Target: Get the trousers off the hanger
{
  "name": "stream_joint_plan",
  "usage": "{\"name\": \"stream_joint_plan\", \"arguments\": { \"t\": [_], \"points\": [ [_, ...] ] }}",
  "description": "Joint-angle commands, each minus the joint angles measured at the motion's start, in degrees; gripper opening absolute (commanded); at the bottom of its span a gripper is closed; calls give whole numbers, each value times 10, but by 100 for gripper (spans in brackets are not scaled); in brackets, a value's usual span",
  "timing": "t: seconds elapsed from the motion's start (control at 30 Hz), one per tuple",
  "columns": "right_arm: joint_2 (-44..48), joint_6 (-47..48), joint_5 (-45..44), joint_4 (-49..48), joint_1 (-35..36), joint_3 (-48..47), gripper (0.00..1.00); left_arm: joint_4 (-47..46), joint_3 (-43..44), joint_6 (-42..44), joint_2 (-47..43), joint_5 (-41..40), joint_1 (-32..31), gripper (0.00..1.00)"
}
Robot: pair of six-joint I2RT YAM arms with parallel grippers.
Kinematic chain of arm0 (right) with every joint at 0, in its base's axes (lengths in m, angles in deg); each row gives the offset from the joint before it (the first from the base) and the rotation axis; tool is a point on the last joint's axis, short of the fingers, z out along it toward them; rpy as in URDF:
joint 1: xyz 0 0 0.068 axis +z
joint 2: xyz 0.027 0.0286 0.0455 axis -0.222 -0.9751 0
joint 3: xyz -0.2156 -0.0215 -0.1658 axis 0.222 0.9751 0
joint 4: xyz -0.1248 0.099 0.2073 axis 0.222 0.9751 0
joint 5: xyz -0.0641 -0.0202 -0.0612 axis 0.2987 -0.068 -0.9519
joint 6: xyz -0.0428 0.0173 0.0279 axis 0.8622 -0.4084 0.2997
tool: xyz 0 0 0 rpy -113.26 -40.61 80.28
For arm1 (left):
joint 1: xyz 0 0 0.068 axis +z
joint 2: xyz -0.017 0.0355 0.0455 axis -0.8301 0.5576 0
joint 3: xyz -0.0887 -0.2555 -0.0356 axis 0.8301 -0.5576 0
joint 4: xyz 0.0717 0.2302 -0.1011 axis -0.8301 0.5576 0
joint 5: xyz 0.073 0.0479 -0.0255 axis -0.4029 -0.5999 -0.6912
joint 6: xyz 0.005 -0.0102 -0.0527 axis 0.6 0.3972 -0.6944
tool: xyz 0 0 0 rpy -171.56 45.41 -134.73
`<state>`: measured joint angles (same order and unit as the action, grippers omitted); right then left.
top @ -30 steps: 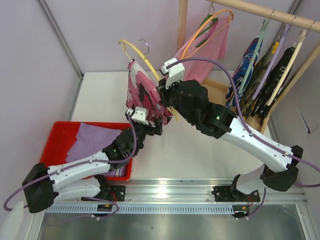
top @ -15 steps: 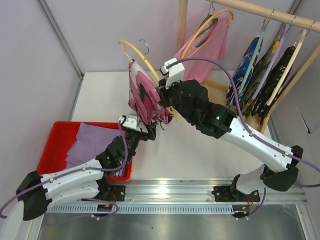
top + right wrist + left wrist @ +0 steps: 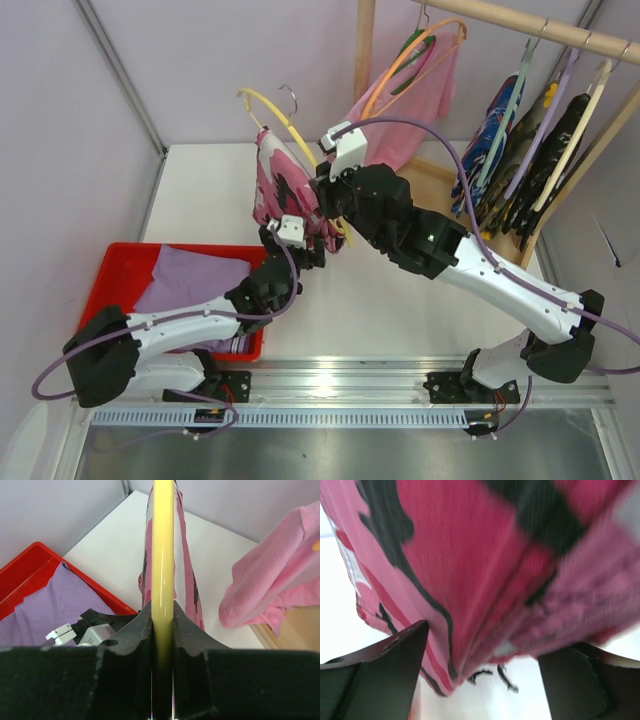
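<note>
Right jaws: closed tight on the hanger (image 3: 162, 540); the yellow bar is seen pinched between them in the right wrist view.
Left jaws: held wide apart, one at each side of the lower edge of the trousers (image 3: 495, 555); whether the cloth is touched by either one cannot be told.
Trousers: draped over the hanger and hung down in pink, magenta, white and black patches above the table (image 3: 200, 180), between the two arms.
Hanger: held up off the table and tilted, its arch raised toward the back left; its small metal hook (image 3: 290, 95) is caught on nothing.
Red bin (image 3: 115, 265): set at the near left of the table, beside the left arm; a lilac cloth (image 3: 190, 275) is laid in it.
Rail (image 3: 540, 30): made of wood and placed at the back right; a plain pink garment (image 3: 425, 90) is hung from it, just behind the right arm.
Dark garments (image 3: 530, 150): hung further right on the same rail, on pale hangers, well apart from the trousers.
</note>
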<state>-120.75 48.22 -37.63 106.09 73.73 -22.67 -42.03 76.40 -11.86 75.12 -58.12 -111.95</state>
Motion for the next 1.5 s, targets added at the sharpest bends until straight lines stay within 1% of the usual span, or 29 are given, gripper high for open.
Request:
{"name": "stream_joint_plan", "arguments": {
  "t": [0.0, 0.07, 0.13, 0.17, 0.27, 0.3, 0.33, 0.4, 0.43, 0.5, 0.53, 0.67, 0.7, 0.73, 0.87, 0.93, 1.03, 1.07, 1.13, 1.2, 1.23, 1.3, 1.4, 1.43, 1.47],
  "points": [
    [49, -15, -8, -152, 3, -20, 0, -73, 40, 7, 21, -57, 5, 88],
    [50, -16, -9, -152, 2, -16, 0, -93, 42, 18, 35, -66, 5, 86],
    [54, -18, -9, -155, 2, -12, 0, -129, 44, 34, 50, -86, 6, 81],
    [55, -20, -10, -155, 3, -11, 0, -140, 45, 38, 55, -94, 7, 75],
    [56, -19, -16, -155, 2, -8, 0, -182, 48, 66, 61, -109, 7, 67],
    [56, -19, -17, -157, 2, -6, 0, -189, 49, 68, 57, -100, 6, 67],
    [56, -18, -22, -158, 1, -3, 0, -189, 49, 68, 52, -70, 7, 67],
    [56, -19, -23, -162, -1, 4, 0, -171, 50, 59, 35, -41, 6, 71],
    [56, -23, -23, -163, -4, 6, 0, -167, 54, 51, 30, -32, 7, 72],
    [56, -28, -17, -168, -6, 12, 0, -167, 56, 53, 21, -32, 6, 72],
    [56, -28, -16, -169, -6, 13, 0, -169, 56, 55, 18, -33, 7, 71],
    [55, -28, -17, -167, -10, 13, 0, -170, 49, 58, -3, -21, 7, 58],
    [56, -29, -17, -167, -11, 15, 0, -167, 49, 55, -11, -21, 7, 57],
    [56, -29, -17, -167, -12, 16, 0, -162, 48, 47, -16, -21, 7, 58],
    [53, -38, -10, -169, -15, 19, 0, -141, 52, 31, -30, 0, 6, 76],
    [51, -44, -3, -171, -14, 21, 0, -141, 64, 38, -23, 2, 7, 78],
    [49, -45, -2, -173, -13, 20, 0, -126, 83, 38, -15, 7, 6, 83],
    [47, -45, -4, -172, -14, 20, 0, -126, 85, 38, -15, 14, 7, 87],
    [46, -46, -4, -171, -13, 19, 0, -130, 85, 39, -14, 14, 7, 89],
    [46, -50, -1, -171, -13, 20, 0, -144, 85, 38, -6, 6, 7, 88],
    [46, -51, 0, -171, -13, 20, 0, -147, 90, 58, -1, -4, 7, 87],
    [46, -53, 2, -172, -12, 21, 0, -147, 99, 68, 14, -8, 7, 83],
    [47, -54, 4, -172, -11, 20, 0, -147, 112, 74, 34, -29, 7, 74],
    [47, -53, 4, -172, -11, 21, 0, -149, 114, 74, 38, -39, 8, 64],
    [48, -53, 1, -172, -11, 21, 0, -153, 116, 72, 40, -51, 9, 57]
  ]
}}
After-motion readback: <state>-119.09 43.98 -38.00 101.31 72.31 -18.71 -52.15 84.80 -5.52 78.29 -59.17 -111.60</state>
